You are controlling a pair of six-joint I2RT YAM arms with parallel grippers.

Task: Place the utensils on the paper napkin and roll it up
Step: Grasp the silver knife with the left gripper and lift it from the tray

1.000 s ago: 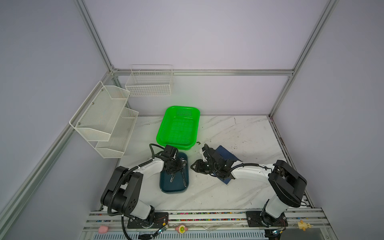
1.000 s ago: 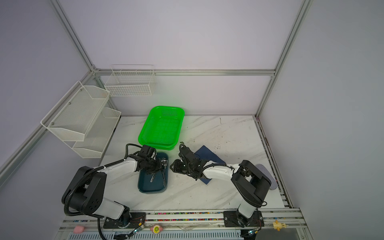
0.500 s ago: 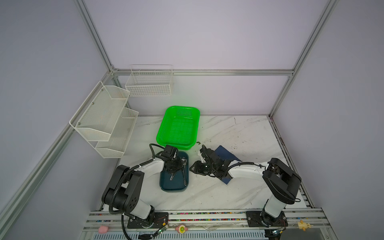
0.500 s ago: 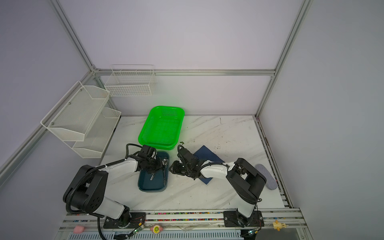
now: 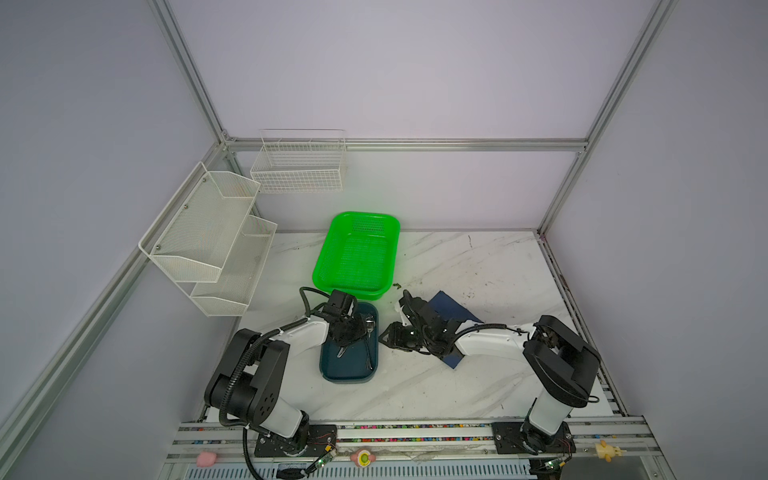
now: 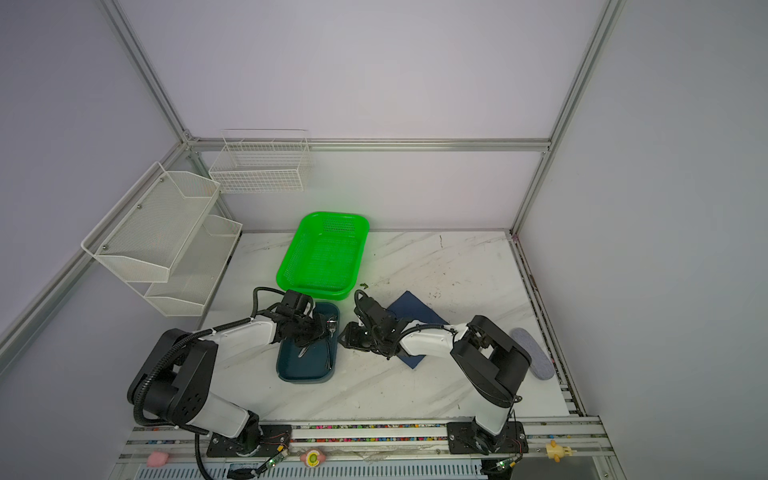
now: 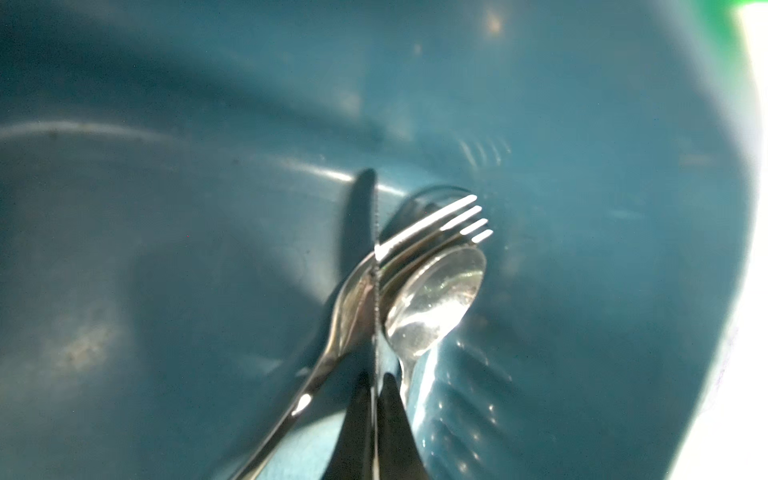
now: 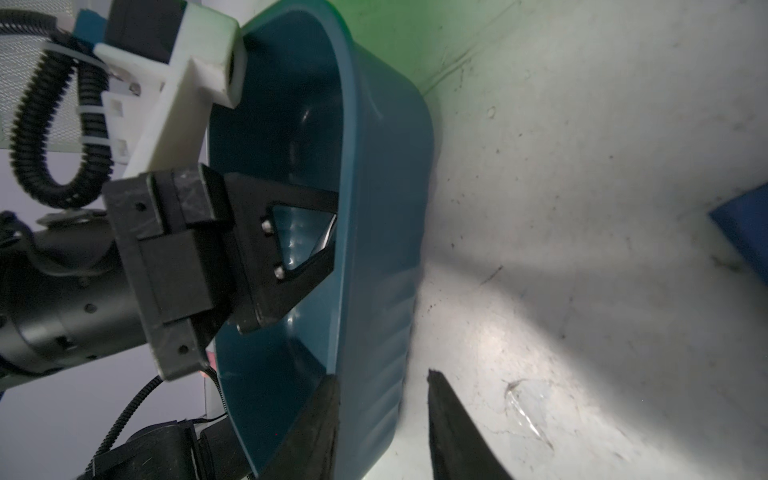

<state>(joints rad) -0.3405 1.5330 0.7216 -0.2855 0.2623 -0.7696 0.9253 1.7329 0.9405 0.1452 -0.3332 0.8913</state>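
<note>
The fork point(image 7: 432, 224), spoon point(image 7: 436, 299) and knife point(image 7: 363, 216) lie bunched in the dark teal tray point(image 5: 349, 376). My left gripper point(image 7: 376, 380) reaches down into the tray and is shut on the knife, whose thin blade stands edge-on between the fingertips. In both top views the left gripper point(image 5: 357, 332) point(image 6: 316, 332) sits over the utensils. My right gripper point(image 8: 380, 374) is open and straddles the tray's point(image 8: 374, 208) right wall, one finger inside, one outside. The navy paper napkin point(image 5: 451, 309) point(image 6: 411, 305) lies flat under the right arm, partly hidden.
A bright green basket point(image 5: 357, 253) stands just behind the tray. White mesh shelves point(image 5: 208, 237) and a wire basket point(image 5: 299, 166) hang on the left and back walls. A grey oval pad point(image 6: 532, 353) lies near the table's right edge.
The left gripper's jaws have closed onto the knife inside the tray. The right gripper has stayed at the tray's wall, its arm only shifting slightly.
</note>
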